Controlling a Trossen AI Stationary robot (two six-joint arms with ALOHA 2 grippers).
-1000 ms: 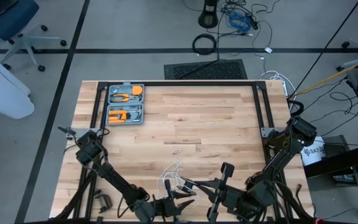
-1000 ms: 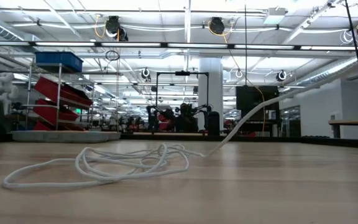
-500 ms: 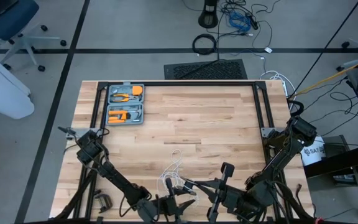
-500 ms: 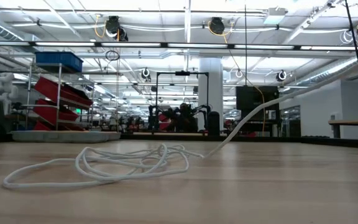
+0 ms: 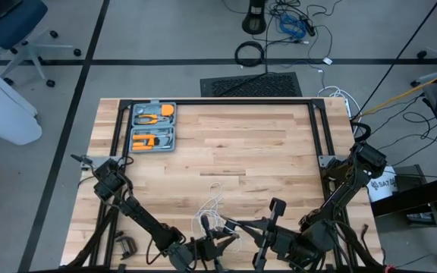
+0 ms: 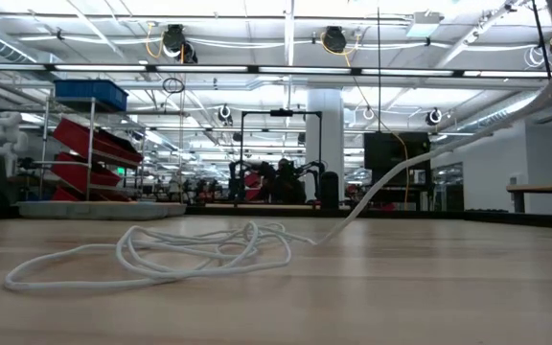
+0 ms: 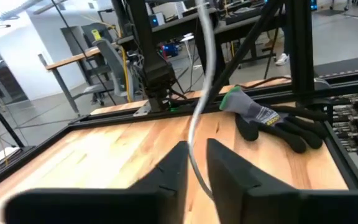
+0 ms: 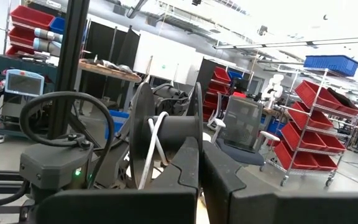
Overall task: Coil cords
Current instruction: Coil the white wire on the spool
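The white cord lies in loose loops on the wooden table. From there it climbs to the small black reel, where a few turns sit on the hub. Near the table's front edge my left gripper points level, its fingers closing about the rising stretch of cord. Just beyond it my right gripper is raised above the table and shut on the reel. My left gripper has the cord's raised stretch between its two fingers, which lie level and across it. The cord runs upward from the fingers in a gentle curve, clear of the table. My right gripper holds the reel by the rim of one disc. Its own fingertips hide the exact place. The reel is lifted clear, its discs on edge, and cord is wound on the hub.
A grey tool case with orange tools lies open at the far left corner. A grey and black glove lies on the table near its black frame. Cables run over the floor beyond the far edge.
My left gripper drew its fingers closer together about the cord, staying in place. The raised stretch of cord has swung a little more upright. The loops on the table and my right gripper have kept still.
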